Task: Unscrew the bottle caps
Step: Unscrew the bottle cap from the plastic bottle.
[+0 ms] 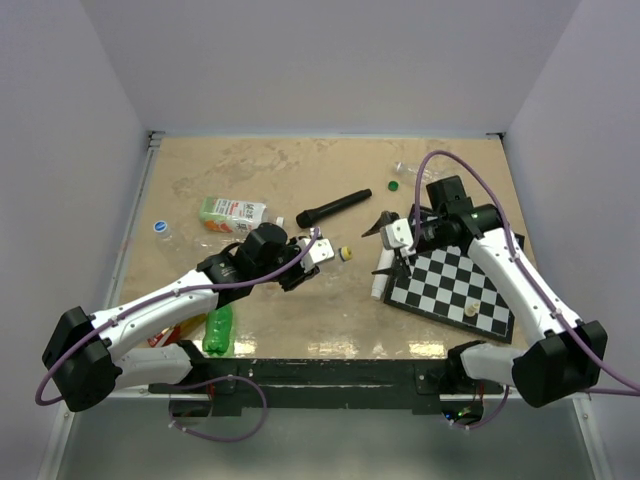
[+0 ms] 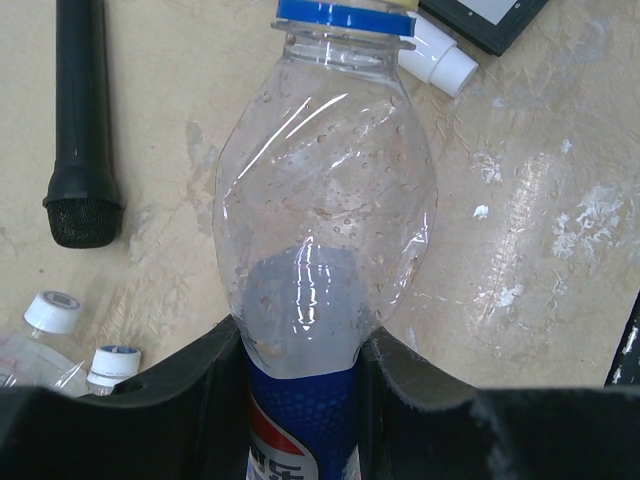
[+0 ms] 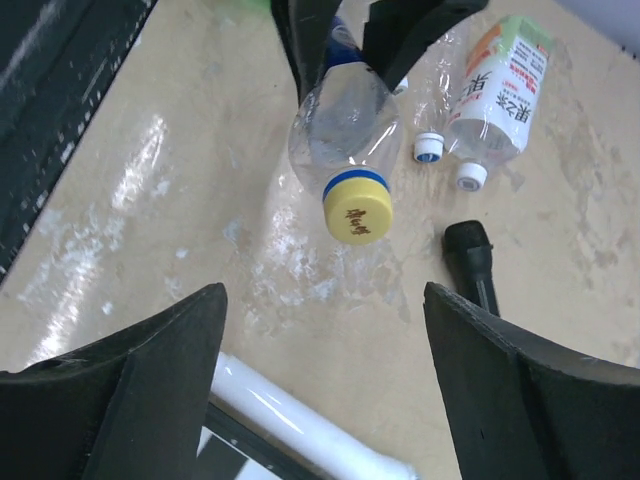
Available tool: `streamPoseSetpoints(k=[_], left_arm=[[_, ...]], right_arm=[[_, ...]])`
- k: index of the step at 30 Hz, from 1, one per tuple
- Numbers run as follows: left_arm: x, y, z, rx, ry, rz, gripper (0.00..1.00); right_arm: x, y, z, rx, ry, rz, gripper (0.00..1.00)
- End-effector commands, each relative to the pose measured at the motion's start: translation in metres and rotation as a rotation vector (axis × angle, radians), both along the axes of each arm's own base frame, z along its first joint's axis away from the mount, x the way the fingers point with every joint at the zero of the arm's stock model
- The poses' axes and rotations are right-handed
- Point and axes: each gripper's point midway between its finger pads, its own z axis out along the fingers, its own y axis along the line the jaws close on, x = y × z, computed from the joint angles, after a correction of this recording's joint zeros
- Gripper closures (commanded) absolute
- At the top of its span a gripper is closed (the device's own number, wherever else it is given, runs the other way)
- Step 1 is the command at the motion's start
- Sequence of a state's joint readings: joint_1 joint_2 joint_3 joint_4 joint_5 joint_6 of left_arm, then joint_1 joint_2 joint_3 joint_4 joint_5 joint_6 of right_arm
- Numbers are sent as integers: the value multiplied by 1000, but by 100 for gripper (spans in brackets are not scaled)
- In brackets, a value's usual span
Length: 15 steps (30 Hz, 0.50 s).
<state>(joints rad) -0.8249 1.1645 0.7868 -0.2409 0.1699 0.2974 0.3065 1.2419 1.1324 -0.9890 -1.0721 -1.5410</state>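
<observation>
Yellow cap [image 3: 358,215] on Pepsi bottle [image 2: 325,230]: held over tabletop [image 3: 200,180], approx. horiz., long axis aimed at R tool [image 3: 322,300]. L tool [image 2: 305,350] clamped on bottle body. R tool spread wide, empty; cap lies just ahead, no contact.

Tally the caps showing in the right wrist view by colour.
Yellow cap: 1
White caps: 2
Total: 3
</observation>
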Motion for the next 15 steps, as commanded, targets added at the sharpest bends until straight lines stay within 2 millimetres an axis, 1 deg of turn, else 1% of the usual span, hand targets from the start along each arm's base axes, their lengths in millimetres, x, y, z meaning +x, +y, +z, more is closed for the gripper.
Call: streamPoseSetpoints(k=[1,4,8,12,15], left_arm=[[10,-4,25,-66,-65,26,100],[12,-3,26,-68,-69,35,100],[13,-3,26,-64,-70,46,100],[15,-1,24,-60,-69,61,100],[16,-1,23,-58,-71,67,100]], right_arm=[[7,12,39,108,279,-165,18],[7,13,33,61,431,-188,19],[20,11,17,-12,583,-299,20],[23,14,9,-5,661,-337,19],[22,18,11,22,713,-338,18]])
